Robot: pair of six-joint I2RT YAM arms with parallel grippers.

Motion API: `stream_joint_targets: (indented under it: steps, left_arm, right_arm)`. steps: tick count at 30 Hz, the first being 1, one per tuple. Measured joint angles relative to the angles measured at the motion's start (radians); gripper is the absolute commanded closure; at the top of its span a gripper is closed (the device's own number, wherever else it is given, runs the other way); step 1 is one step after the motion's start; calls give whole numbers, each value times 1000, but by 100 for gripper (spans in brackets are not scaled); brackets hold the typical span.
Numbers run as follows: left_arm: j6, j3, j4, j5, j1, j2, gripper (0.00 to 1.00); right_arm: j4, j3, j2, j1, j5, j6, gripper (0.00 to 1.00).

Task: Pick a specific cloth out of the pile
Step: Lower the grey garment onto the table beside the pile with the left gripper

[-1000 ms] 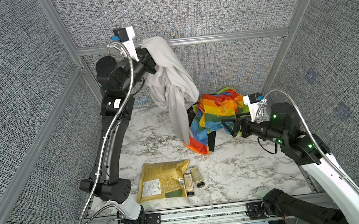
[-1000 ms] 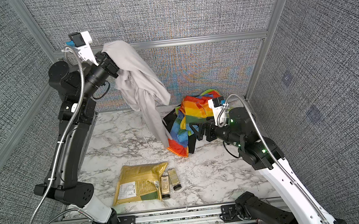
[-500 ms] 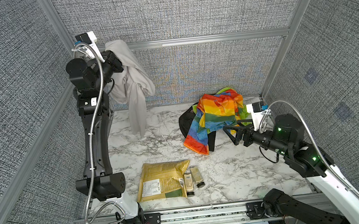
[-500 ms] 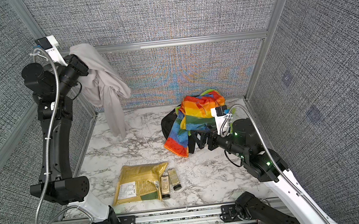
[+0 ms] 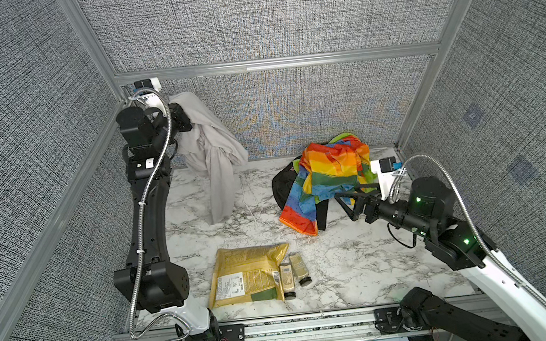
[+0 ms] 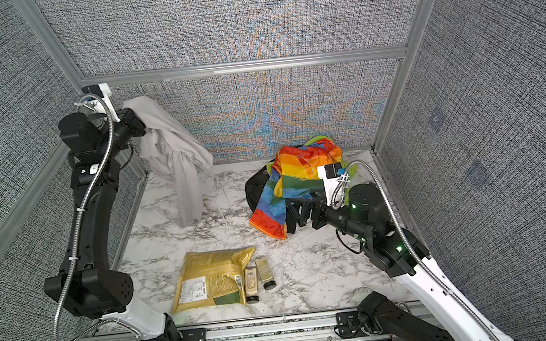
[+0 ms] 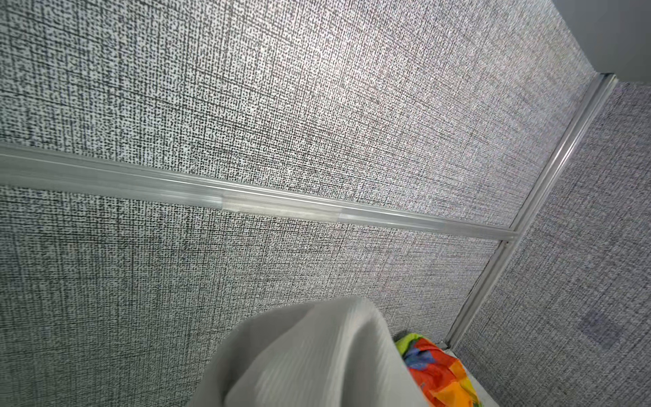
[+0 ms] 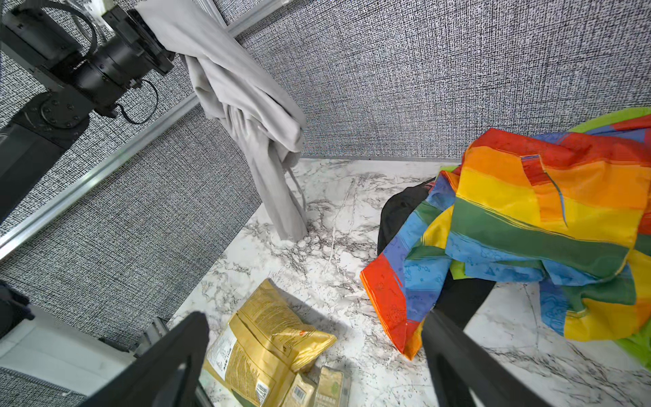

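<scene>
Cloth point(image 5: 213, 146) hangs from clamped left hand point(image 5: 187, 117), well apart from pile point(image 5: 330, 172).

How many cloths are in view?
4: the grey cloth hangs from the left gripper; rainbow-striped cloth, lime green cloth and black cloth lie heaped at back right. More may be hidden underneath.

Left arm point(image 5: 148, 219), right arm point(image 5: 443, 240): black, white base segments point(image 5: 193, 316), zip-tied silver conduit point(image 5: 140, 226), white camera mounts point(image 5: 380, 177). Green LEDs point(image 5: 466, 241) on right; right gripper point(image 5: 344, 207) black.
</scene>
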Motion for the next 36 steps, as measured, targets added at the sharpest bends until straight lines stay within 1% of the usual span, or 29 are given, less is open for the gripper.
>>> stream_joint_targets:
  steps: [8,14,18,23,26,32,36]
  left_arm:
    - [105,-201,-6,-66,0,-49,100]
    - [171,-304,-37,-135,0,-93,100]
    - [178,-355,-33,-119,-7,-104,100]
    - [177,-510,-26,-97,-46,-149,100]
    - [173,-581,-23,-92,-55,-177,100]
    - [166,-652,16,-89,-56,-204,100]
    - [153,-723,58,-60,-56,-215,100]
  right_arm:
    - [32,-15,17,3,0,18,1]
    - [32,-37,28,3,21,22,1]
    - [32,-40,40,4,27,25,1]
    - [32,-42,42,4,41,26,1]
    - [33,-49,35,4,48,25,1]
    - [32,-52,28,4,70,24,1]
    - [31,-53,13,4,86,23,1]
